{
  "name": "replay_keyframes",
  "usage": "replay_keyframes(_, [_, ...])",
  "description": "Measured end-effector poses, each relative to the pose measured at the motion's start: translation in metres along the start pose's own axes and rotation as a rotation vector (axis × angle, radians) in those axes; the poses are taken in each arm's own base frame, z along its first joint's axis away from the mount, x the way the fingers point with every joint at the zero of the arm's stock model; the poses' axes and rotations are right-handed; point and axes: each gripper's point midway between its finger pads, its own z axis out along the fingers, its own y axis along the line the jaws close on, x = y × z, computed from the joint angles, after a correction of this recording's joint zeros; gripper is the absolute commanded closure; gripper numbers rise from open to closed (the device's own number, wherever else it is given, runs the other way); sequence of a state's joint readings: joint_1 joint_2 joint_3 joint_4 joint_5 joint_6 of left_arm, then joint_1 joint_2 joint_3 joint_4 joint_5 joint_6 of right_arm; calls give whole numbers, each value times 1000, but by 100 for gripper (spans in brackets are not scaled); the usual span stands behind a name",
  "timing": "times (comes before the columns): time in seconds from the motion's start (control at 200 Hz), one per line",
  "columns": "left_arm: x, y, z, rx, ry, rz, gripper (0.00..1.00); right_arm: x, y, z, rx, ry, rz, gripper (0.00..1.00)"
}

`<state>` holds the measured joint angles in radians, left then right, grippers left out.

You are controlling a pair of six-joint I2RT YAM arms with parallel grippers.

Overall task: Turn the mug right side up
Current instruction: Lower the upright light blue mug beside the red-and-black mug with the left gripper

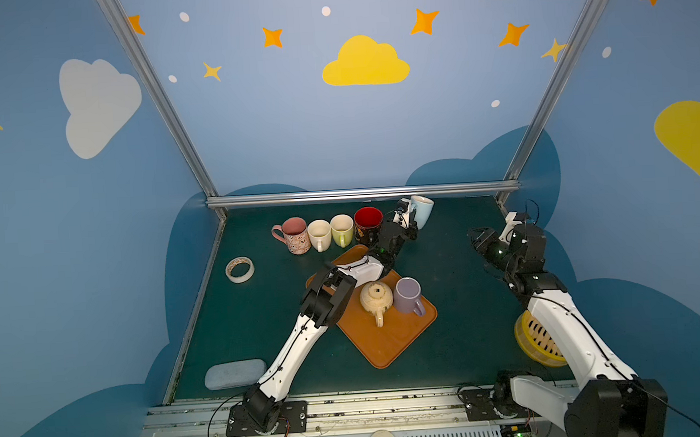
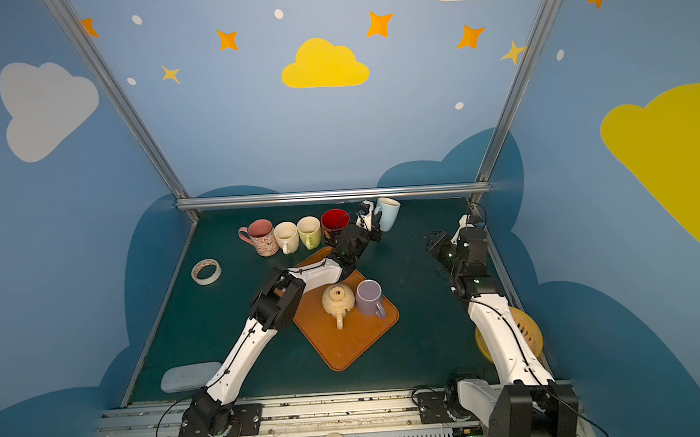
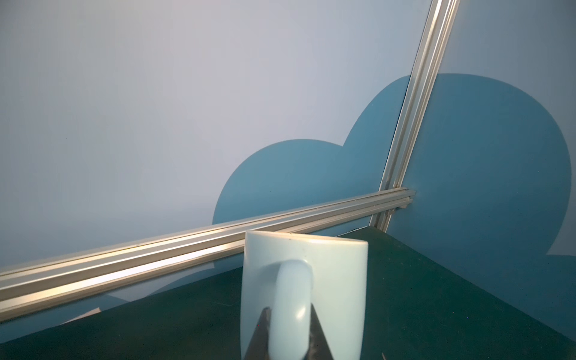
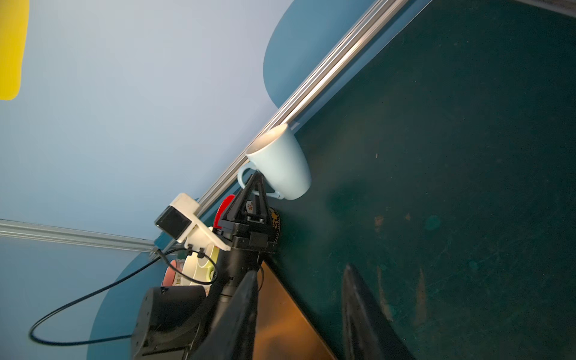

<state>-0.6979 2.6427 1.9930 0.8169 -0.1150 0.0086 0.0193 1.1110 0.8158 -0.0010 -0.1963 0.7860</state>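
The mug [image 1: 423,211] [image 2: 389,214] is light blue and sits at the upper centre of both top views, close to the rail [image 1: 363,193] at the back of the mat [image 1: 263,324]. Its mouth faces up and the body is tilted. Whether its base touches the mat cannot be told.

The left gripper [image 4: 255,190] is clamped on the handle [image 3: 291,299]. In the left wrist view one finger [image 3: 260,335] lies on each side of the handle.

The red mug [image 1: 368,222] stands just left of the mug. Further left in the same row stand a green mug [image 1: 342,229], a cream mug [image 1: 319,234] and a pink mug [image 1: 296,235], all mouth up.

The tray [image 1: 389,342] lies at the centre of both top views. It carries a teapot [image 1: 376,299] and a purple mug [image 1: 408,295], side by side.

The right gripper [image 1: 476,239] [image 4: 302,311] is at the right of both top views, well apart from the mug. Its jaws are parted, with nothing between them.

A tape roll [image 1: 240,269] lies at centre left. A basket [image 1: 535,343] sits at lower right, partly behind the right arm.
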Motion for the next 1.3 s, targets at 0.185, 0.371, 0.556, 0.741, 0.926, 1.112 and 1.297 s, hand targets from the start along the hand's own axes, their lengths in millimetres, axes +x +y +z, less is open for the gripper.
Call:
replay_keyframes(0.185, [27,2,-1,11,46,-20,97,3,-3,7,-10,27,26,61])
replay_keyframes(0.371, [38,-4,-2,33,65,-31,97,3,0,8,-29,35,32,61])
replay_keyframes(0.556, [43,-5,-7,45,62,-32,97,1,3,8,-43,30,31,60])
replay_keyframes(0.741, [44,-5,-17,55,58,-32,90,0,5,8,-54,30,32,60])
replay_keyframes(0.926, [44,-5,-25,60,56,-33,83,-1,7,8,-62,27,36,59])
replay_keyframes(1.112, [49,-5,-31,62,70,-24,73,-1,9,8,-69,27,42,58])
replay_keyframes(1.297, [57,-3,-37,60,90,-18,64,-1,9,9,-74,28,43,57])
